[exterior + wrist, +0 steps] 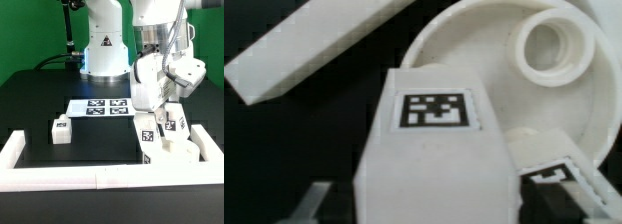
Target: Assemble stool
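Observation:
The white round seat lies flat with an open socket hole facing up. In the exterior view the seat sits in the right corner of the border rail. My gripper is shut on a blocky white leg with a square tag and holds it upright at the seat's back edge. It shows in the exterior view as the gripper above the held leg. A second tagged leg stands on the seat beside it and also shows in the wrist view. A third leg lies loose on the exterior view's left.
The long white border rail runs along the front and both sides, and shows in the wrist view. The marker board lies flat behind the work area. The robot base stands at the back.

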### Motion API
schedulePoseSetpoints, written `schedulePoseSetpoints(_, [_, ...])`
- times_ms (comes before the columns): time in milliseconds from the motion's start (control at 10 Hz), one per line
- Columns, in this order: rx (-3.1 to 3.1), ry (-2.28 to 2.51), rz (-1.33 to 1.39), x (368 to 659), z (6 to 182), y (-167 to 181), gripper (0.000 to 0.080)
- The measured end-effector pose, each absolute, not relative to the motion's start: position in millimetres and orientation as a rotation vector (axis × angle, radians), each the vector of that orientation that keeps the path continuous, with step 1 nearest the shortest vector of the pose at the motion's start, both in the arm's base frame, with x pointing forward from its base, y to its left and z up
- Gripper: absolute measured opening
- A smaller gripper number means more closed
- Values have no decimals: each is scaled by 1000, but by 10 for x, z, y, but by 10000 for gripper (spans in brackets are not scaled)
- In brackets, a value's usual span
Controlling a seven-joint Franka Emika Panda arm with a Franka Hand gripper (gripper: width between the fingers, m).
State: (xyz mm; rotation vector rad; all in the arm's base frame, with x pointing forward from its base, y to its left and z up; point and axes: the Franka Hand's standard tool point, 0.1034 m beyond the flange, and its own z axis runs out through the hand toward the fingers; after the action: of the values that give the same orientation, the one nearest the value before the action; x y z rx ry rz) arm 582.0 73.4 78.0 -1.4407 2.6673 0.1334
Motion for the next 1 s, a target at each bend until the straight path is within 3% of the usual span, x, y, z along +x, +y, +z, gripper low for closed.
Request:
schedulePoseSetpoints(100, [-1460,2656,132,5819,778,736,548])
schedulePoseSetpoints(200, [-1470,2651,132,5819,778,736,548])
schedulePoseSetpoints(300, [-1506,2629,134,5816,787,759,628])
schedulePoseSetpoints(700, [-1952,2236,109,5884,1140,1066,648])
schedulePoseSetpoints(1000, [-2175,2023,89,5892,1146,1069,648])
